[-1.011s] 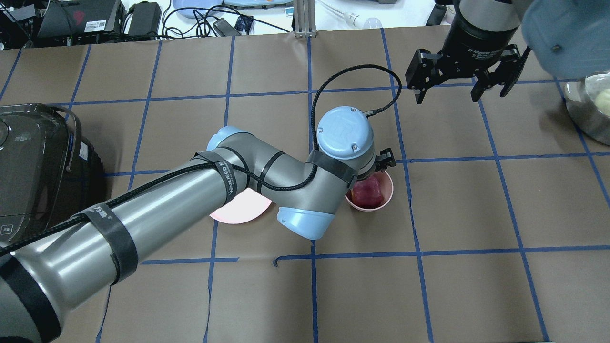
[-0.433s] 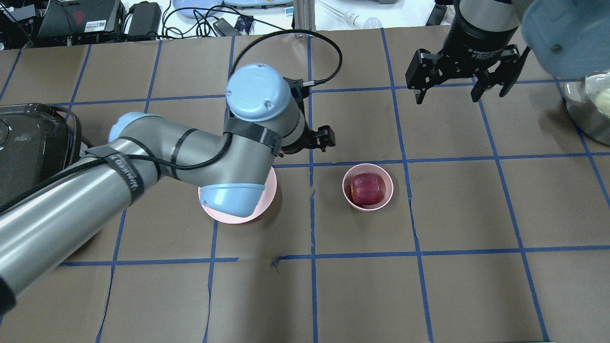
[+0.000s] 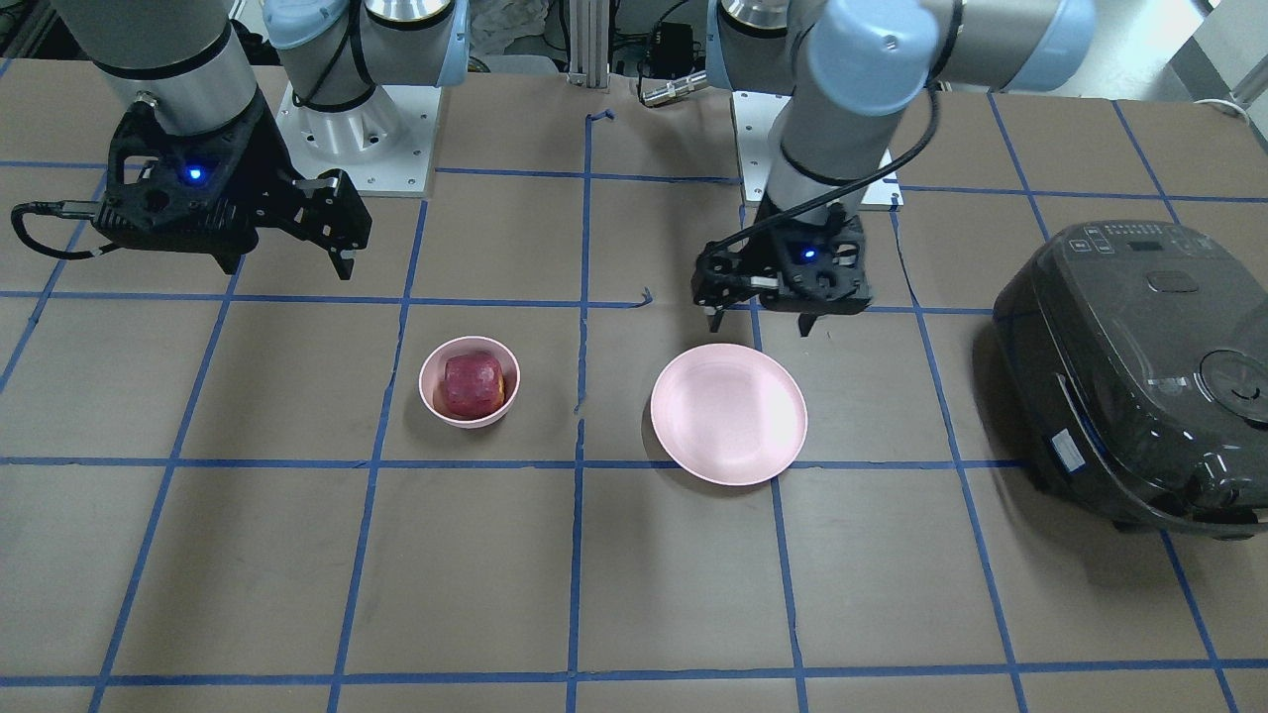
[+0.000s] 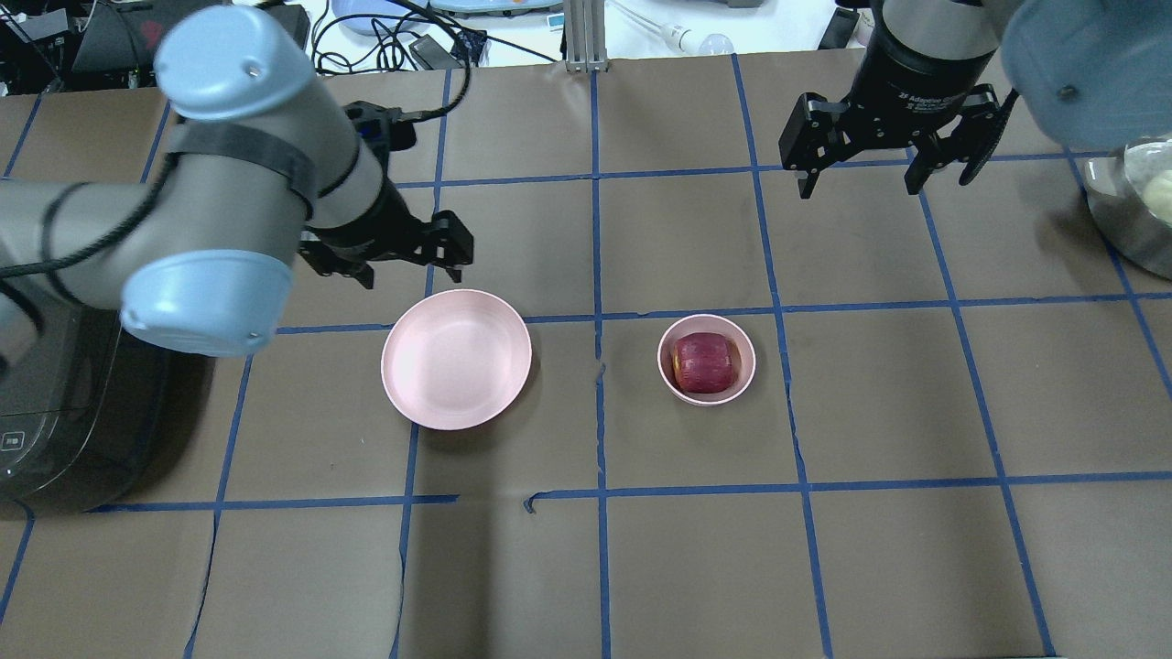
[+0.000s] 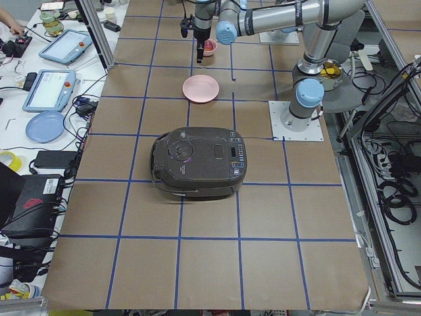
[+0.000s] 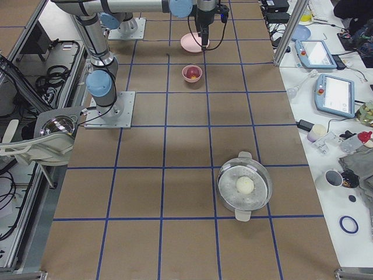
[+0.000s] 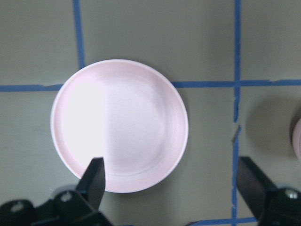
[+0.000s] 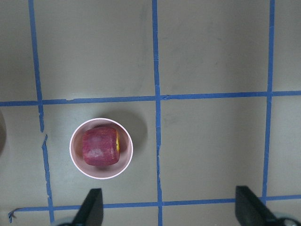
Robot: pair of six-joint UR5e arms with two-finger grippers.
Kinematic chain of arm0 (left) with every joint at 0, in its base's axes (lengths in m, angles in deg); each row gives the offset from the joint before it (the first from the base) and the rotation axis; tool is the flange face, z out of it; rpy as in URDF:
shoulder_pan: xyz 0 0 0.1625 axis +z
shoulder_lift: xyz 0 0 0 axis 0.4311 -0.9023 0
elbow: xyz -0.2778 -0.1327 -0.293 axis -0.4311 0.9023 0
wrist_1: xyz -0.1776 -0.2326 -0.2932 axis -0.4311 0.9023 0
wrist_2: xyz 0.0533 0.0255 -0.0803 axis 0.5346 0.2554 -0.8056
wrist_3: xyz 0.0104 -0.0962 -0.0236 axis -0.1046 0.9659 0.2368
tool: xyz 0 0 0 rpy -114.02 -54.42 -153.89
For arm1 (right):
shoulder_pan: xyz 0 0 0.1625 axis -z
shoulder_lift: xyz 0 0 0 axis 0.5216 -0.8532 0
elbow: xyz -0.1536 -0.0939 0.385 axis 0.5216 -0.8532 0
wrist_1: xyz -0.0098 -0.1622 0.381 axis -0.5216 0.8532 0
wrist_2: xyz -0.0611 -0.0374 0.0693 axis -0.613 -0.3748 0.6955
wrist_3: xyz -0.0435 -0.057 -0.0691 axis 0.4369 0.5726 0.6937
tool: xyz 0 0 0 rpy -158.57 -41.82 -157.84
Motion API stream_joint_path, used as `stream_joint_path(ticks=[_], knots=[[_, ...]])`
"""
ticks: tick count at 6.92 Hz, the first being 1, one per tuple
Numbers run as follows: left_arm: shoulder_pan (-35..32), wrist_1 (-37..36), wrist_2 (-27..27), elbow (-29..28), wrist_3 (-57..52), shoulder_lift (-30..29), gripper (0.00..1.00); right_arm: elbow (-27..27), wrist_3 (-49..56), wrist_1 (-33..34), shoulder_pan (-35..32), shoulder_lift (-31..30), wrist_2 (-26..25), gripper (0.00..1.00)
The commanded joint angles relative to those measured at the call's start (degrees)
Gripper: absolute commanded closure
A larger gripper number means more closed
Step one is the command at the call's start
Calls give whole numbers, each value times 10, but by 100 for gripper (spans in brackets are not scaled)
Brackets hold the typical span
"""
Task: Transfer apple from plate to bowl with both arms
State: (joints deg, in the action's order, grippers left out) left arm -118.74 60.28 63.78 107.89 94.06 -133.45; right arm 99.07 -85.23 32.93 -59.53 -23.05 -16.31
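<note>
Finding: the apple (image 4: 705,362) sat in the bowl (image 4: 743,380), mid-desk, and the plate (image 4: 456,359) lay bare. Left tool (image 4: 410,275) and right tool (image 4: 859,192) hung open and empty, apparently well above the desk. A high withdrawal, clear of the bowl, was advised.

bowl (image 7: 298,139) a sliver at left wrist view's edge, rice cooker (image 4: 64,430) cropped overhead

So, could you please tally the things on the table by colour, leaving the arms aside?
Pink: 2, plate and bowl
Dark red: 1, apple
Black: 1, cooker
Silver: 1, pot
Pale: 1, ball in the pot
Total: 6
</note>
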Motion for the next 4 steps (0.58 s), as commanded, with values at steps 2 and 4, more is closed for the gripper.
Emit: stream_joint_path(ticks=[2, 4], knots=[[32, 181, 20, -142, -9, 21, 0, 0, 0, 1, -1, -1, 0, 0], [33, 176, 21, -148, -3, 14, 0, 0, 0, 1, -1, -1, 0, 0]])
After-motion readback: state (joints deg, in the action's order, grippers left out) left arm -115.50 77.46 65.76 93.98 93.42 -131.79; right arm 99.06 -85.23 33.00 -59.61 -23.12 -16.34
